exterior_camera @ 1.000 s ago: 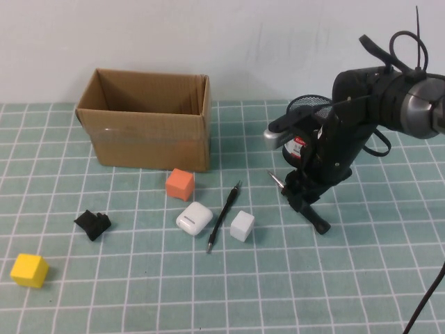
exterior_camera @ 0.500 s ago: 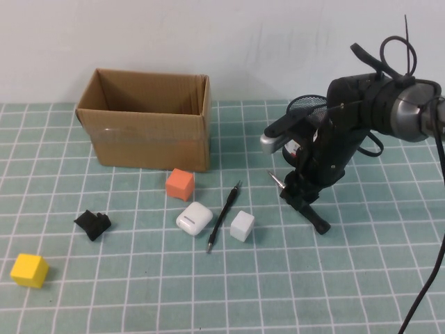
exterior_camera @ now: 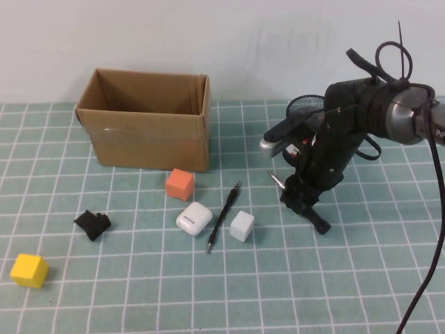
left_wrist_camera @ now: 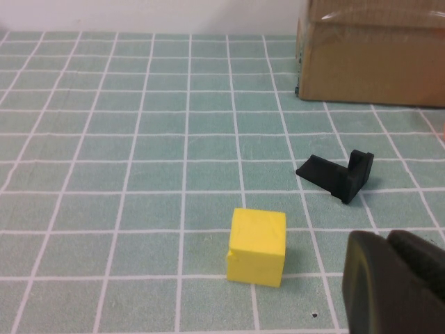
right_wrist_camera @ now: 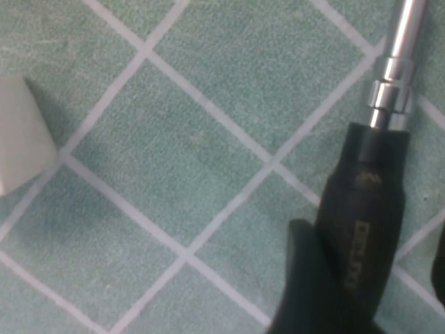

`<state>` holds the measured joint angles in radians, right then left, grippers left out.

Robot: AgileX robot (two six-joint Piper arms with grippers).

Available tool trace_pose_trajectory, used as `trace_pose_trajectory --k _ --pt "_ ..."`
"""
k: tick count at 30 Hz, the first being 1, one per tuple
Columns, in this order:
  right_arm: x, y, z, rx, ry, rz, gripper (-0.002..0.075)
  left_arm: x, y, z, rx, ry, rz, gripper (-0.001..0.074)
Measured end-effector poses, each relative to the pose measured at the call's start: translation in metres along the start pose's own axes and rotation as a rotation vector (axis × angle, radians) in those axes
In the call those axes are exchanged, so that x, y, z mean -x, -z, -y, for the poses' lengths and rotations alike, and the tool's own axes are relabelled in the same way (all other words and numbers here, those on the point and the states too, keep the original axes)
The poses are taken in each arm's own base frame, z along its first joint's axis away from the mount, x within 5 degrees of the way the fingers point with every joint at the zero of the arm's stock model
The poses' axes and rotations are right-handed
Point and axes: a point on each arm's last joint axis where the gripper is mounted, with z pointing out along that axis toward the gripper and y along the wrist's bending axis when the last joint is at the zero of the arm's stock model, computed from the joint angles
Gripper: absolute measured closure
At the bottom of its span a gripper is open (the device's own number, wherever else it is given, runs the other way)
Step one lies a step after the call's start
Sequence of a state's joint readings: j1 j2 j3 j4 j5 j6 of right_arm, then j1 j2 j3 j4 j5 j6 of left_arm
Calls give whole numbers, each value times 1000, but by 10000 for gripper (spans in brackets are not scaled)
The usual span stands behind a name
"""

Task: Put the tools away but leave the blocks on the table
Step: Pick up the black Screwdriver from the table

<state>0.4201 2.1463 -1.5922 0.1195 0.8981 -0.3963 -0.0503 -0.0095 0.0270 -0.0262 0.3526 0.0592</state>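
The right gripper (exterior_camera: 303, 200) is hovering low over the green grid mat (exterior_camera: 361, 278) on the robot's right side, directly above the black-handled screwdriver (exterior_camera: 277, 179). The screwdriver is lying flat on the mat, its steel tip pointing toward the cardboard box (exterior_camera: 146, 122) and the end of its handle sticking out from under the gripper on the near side. In the right wrist view the handle (right_wrist_camera: 363, 229) is showing as thick, matt black plastic with faint raised lettering, narrowing into a bright steel collar and shaft. The gripper's jaws are standing spread on either side of that handle: one finger (right_wrist_camera: 300, 278) is sitting right against it, while a strip of mat is showing between the handle and the other finger, so nothing is being pinched.

Just to the left of the screwdriver, the white cube (exterior_camera: 243, 225) is resting on the mat, with the thin black stick tool (exterior_camera: 224, 216) lying beside it and the white rounded case (exterior_camera: 194, 218) beyond that. The orange cube (exterior_camera: 180, 184) is sitting in front of the box.

The left gripper (left_wrist_camera: 386, 243), seen only by its own wrist camera, is hanging with its fingers pressed together near the yellow cube (left_wrist_camera: 257, 245) and a small black lumpy piece (left_wrist_camera: 341, 175).
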Motion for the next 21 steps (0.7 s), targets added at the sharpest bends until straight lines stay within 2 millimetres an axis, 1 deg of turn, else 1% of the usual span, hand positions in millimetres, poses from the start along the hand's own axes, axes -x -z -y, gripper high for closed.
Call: trace_pose_trajectory --k 4,7,13,16,18,19,21 --pt "-1 -2 0 3 0 -8 445 0 0 0 0 0 0 736" --pt "-2 -6 0 10 -2 -22 447 0 0 0 0 0 0 736" --pt "-2 -8 0 13 1 -39 453 0 0 0 0 0 0 736" --pt "-2 -7 0 17 1 -48 500 0 0 0 0 0 0 736" --pt "-1 -7 -1 20 -1 -54 563 0 0 0 0 0 0 736" --pt "-2 -7 -1 21 -5 -55 575 0 0 0 0 0 0 736" --pt "-2 -6 -1 20 -16 -55 575 0 0 0 0 0 0 736"
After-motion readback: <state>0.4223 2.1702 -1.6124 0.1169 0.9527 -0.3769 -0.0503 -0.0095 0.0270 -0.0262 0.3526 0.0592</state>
